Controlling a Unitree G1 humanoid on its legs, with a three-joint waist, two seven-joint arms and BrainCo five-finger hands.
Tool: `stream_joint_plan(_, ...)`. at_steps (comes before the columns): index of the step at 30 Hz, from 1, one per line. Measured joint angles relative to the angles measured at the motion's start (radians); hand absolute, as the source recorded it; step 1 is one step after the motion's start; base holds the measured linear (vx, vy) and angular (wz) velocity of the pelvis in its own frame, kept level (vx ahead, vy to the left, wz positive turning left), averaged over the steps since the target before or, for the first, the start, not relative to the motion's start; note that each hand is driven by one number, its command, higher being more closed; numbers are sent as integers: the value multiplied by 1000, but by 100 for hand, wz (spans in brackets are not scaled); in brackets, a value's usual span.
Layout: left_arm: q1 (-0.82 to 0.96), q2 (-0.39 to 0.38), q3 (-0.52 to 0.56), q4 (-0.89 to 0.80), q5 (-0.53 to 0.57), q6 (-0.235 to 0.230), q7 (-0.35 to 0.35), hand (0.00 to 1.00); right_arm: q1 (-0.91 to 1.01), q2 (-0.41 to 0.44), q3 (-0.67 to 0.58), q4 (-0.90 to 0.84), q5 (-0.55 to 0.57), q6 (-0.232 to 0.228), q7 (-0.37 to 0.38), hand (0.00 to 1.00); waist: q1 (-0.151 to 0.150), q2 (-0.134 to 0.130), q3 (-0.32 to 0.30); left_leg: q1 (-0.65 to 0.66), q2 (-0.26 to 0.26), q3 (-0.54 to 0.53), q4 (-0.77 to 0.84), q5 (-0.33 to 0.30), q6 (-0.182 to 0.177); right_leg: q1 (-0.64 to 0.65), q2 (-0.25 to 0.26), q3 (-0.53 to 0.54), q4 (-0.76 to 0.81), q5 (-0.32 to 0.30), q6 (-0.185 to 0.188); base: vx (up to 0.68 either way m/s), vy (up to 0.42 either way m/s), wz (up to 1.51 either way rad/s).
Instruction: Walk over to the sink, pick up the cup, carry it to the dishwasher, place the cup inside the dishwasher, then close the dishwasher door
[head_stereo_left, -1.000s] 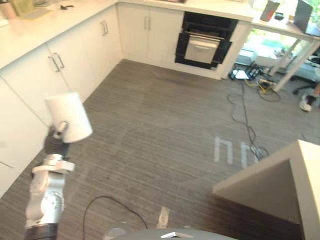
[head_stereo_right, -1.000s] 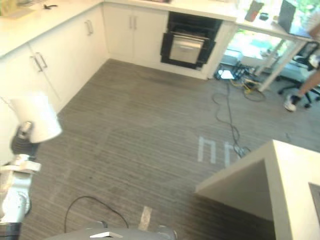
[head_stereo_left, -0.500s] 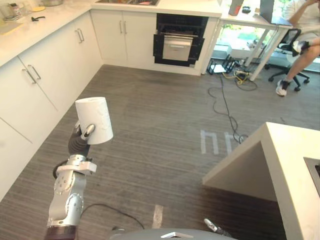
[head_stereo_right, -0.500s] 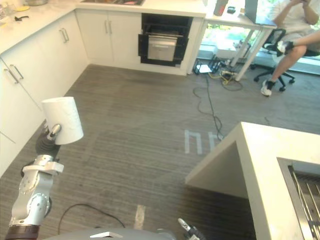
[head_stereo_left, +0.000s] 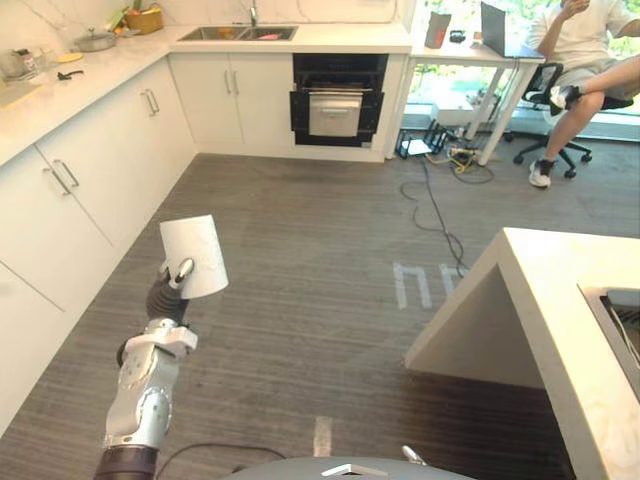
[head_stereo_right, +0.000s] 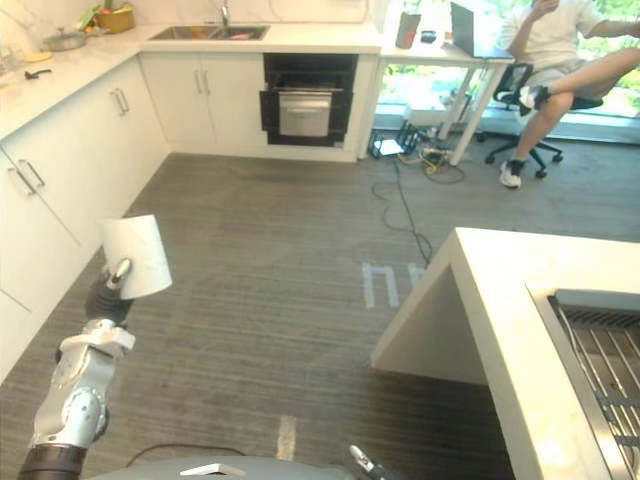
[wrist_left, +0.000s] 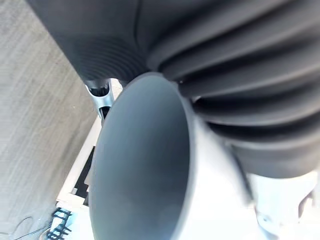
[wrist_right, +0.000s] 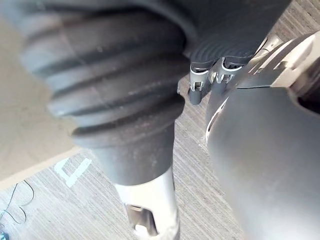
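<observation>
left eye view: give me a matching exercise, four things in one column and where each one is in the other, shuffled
Things
1. cup
2. sink
3. person
4. black-fronted appliance

Places
A. seated on an office chair at the far right
B. under the far countertop, next to the white cabinets
C. held up over the floor in the left hand
D. set into the far countertop

Pairs: 1-C, 2-D, 3-A, 4-B
</observation>
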Motion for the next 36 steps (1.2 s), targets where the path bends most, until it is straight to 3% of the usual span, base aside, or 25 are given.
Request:
stream_joint_plan(1,-3,0,-1,7,-7,22,0,100,1,1,-18,1,-2,4,-2,0,-2,0,0,4,-4,1,0,-2,2,-9,-8,-4,35,-19,-3,12,33,14)
stream_joint_plan(3,-46,-3,-34,29,-11,102,0,100,15,13,-116,11,-5,16,-32,0,-12,-30,10,0,-78,12,62,-47,42,-42,-98,-32,200,-107,-45,13,124,53)
stream_joint_plan(4,-65,-6,-49,37,-16,119,-1,100,31,7,-144,19,6,19,-43,0,-14,-28,17,-2,-97,11,82,-71,72,-43,-114,-55,266,-117,-60,-13,194,79)
stream_joint_plan(5,-92,-14,-61,59,-31,151,0,100,36,-1,-202,39,27,26,-72,0,-14,-24,32,14,-125,-11,118,-104,87,-123,-180,-104,527,-111,-123,-21,164,62)
stream_joint_plan(6,-96,-14,-69,73,-41,157,3,100,49,4,-216,39,27,30,-76,0,-18,-24,35,23,-130,-26,137,-117,96,-148,-196,-93,615,-83,-163,-3,164,66)
stream_joint_plan(7,-94,-17,-83,86,-49,165,16,100,64,23,-227,44,25,32,-79,0,-21,-16,47,45,-126,-56,167,-146,107,-204,-193,-43,757,-73,-159,29,104,42)
stream_joint_plan(10,-96,-22,-96,85,-48,165,25,100,77,80,-226,46,24,17,-66,0,-25,-28,50,65,-108,-97,180,-173,109,-256,-77,-24,704,-222,-94,82,49,46)
stream_joint_plan(12,-100,-14,-135,43,-44,174,21,100,78,115,-220,32,26,-20,-65,0,-32,-53,67,59,-108,-99,152,-173,111,-300,-16,-18,442,-173,-67,102,-53,48)
stream_joint_plan(15,-100,-12,-157,-39,-46,196,14,100,75,137,-185,-16,45,-49,-66,0,-30,-72,78,90,-107,-67,90,-173,107,-316,-12,11,219,-107,-66,210,-153,34)
stream_joint_plan(16,-100,-10,-149,-90,-48,200,9,100,80,138,-160,-50,58,-50,-66,0,-24,-95,86,120,-107,-32,96,-177,77,-303,-21,4,191,-97,-62,325,-229,2)
stream_joint_plan(18,-92,-26,-141,-133,-48,200,-14,100,75,124,-146,-101,64,-56,-71,0,5,-47,111,167,-52,8,167,-244,35,-302,-11,-44,314,-67,-55,372,-244,-26)
stream_joint_plan(20,-91,-30,-137,-158,-47,200,-53,100,81,124,-145,-131,63,-51,-73,0,-1,-21,95,216,-12,5,184,-304,25,-313,3,-65,451,-79,-75,304,-176,-4)
stream_joint_plan(21,-88,-36,-137,-168,-46,200,-63,100,84,127,-145,-133,64,-48,-74,0,-7,-17,83,227,1,4,178,-315,28,-319,11,-72,482,-95,-99,329,-199,17)
stream_joint_plan(22,-79,-70,-139,-175,-46,201,-79,100,105,132,-146,-141,71,-47,-76,0,-13,8,54,255,30,-6,177,-353,80,-314,37,-105,512,-147,-135,350,-193,12)
stream_joint_plan(23,-79,-85,-140,-178,-45,201,-79,100,105,132,-146,-140,73,-48,-79,0,-15,10,52,218,32,-28,329,-359,78,-313,40,-107,516,-163,-147,439,-169,-6)
stream_joint_plan(24,-75,-115,-144,-178,-45,205,-78,100,109,124,-145,-142,78,-49,-87,0,-17,19,55,127,30,-28,699,-337,68,-287,62,-112,514,-188,-157,385,-122,-16)
stream_joint_plan(25,-70,-130,-146,-178,-44,207,-79,100,116,120,-145,-150,79,-54,-86,0,-13,34,58,96,33,-24,800,-256,68,-263,83,-121,509,-197,-160,406,-131,-9)
stream_joint_plan(26,-58,-145,-144,-180,-44,207,-79,100,133,123,-143,-155,79,-66,-84,0,-22,62,53,67,85,-33,889,-154,61,-212,126,-146,478,-211,-172,468,-171,-3)
stream_joint_plan(28,-23,-153,-120,-182,-44,205,-77,100,145,118,-114,-155,78,-79,-81,0,-14,43,61,-20,157,-14,1041,173,129,-104,182,-124,363,-213,-189,450,-126,-23)
stream_joint_plan(30,9,-148,-99,-204,-45,201,-64,100,95,93,-77,-159,79,-134,-63,0,37,19,63,-209,161,7,1175,-112,135,-36,199,-69,284,-211,-205,442,-26,-62)
stream_joint_plan(32,23,-135,-99,-205,-46,189,-56,100,52,67,-44,-160,78,-165,-54,0,61,19,64,-282,133,38,1048,-215,124,5,191,-37,246,-216,-207,407,3,-64)
stream_joint_plan(33,55,-118,-94,-225,-46,178,-48,100,0,51,2,-170,78,-204,-41,0,77,14,63,-298,88,63,749,-244,118,54,175,-7,214,-230,-202,452,35,-65)
stream_joint_plan(34,70,-116,-94,-241,-46,171,-49,100,-17,48,22,-179,79,-218,-39,0,76,12,63,-297,63,54,608,-229,104,71,167,3,206,-240,-196,489,80,-58)
stream_joint_plan(35,99,-119,-96,-274,-45,154,-55,100,-43,43,44,-206,81,-247,-38,0,74,19,61,-314,25,9,366,-174,64,92,159,16,200,-258,-176,510,141,-30)
stream_joint_plan(36,114,-123,-96,-298,-40,136,-69,100,-63,37,57,-224,81,-271,-40,0,75,33,55,-374,19,-15,287,-150,23,106,169,24,190,-285,-156,520,168,-29)
